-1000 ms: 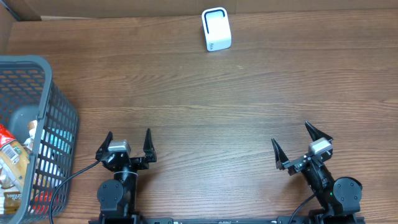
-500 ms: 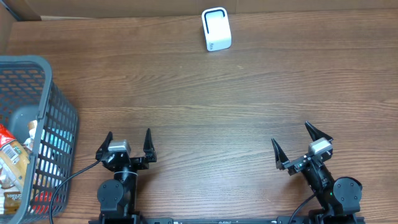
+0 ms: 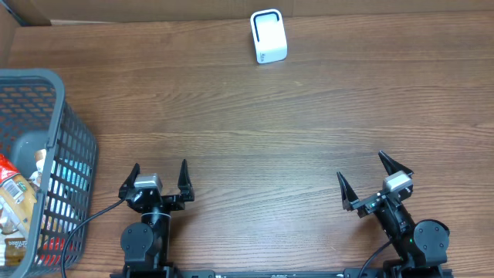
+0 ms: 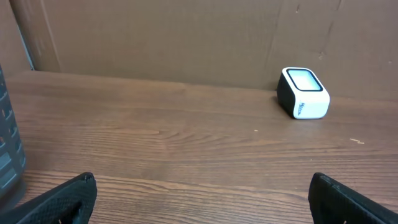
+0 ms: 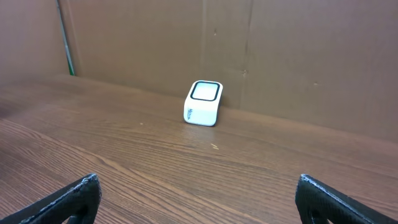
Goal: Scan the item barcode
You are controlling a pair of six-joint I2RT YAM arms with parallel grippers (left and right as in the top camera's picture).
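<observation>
A white barcode scanner (image 3: 268,35) with a dark-rimmed window stands at the far edge of the wooden table; it also shows as the scanner (image 4: 303,93) in the left wrist view and the scanner (image 5: 203,103) in the right wrist view. Packaged items (image 3: 15,202) lie in a grey mesh basket (image 3: 52,108) at the left edge. My left gripper (image 3: 159,174) sits open near the front edge, nothing between its fingers. My right gripper (image 3: 370,176) is open too, at the front right, holding nothing. Both are far from the scanner, but the left one is close beside the basket.
A brown cardboard wall (image 4: 186,37) runs along the back of the table. A black cable (image 3: 81,228) trails from the left arm's base beside the basket. A small light speck (image 3: 298,83) lies on the wood near the scanner.
</observation>
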